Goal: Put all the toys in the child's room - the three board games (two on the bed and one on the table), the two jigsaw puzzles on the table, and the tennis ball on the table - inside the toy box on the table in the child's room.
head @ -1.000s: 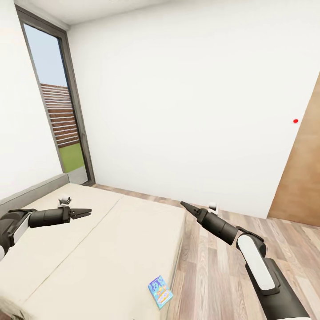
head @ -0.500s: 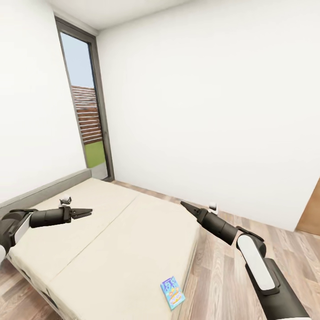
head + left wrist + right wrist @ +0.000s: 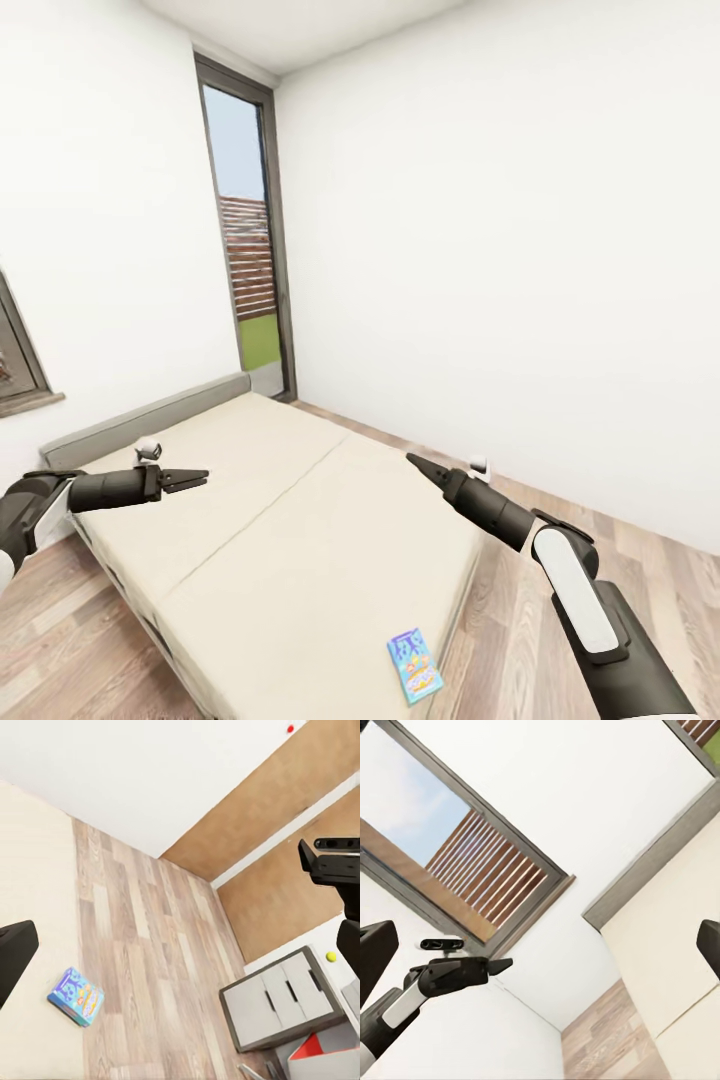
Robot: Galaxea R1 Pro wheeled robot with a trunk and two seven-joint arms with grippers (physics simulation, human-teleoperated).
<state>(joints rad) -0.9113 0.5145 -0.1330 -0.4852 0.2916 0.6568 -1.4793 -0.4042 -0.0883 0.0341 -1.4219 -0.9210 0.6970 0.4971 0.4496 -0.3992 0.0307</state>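
Observation:
One board game (image 3: 415,665), a flat blue box with a colourful lid, lies at the near right corner of the beige bed (image 3: 270,520). In the left wrist view the board game (image 3: 76,996) rests on the bed's (image 3: 30,907) edge by the plank floor. Far off, the tennis ball (image 3: 331,956) shows as a small yellow dot on a pale surface. My left gripper (image 3: 195,479) hovers open over the bed's left half. Over its right edge my right gripper (image 3: 412,460) is open and empty, well above the board game. The toy box and the jigsaw puzzles are out of view.
A tall window (image 3: 250,270) stands in the far corner behind the grey headboard (image 3: 140,425). White walls close in the bed on two sides. Wood floor (image 3: 650,560) runs along the bed's right. A grey drawer unit (image 3: 281,997) and a red-and-white chair (image 3: 322,1057) stand beyond.
The whole picture has shifted right, so the camera has turned left: the brown door has left the view and a dark frame on the left wall has come in. Both arms hold their pose.

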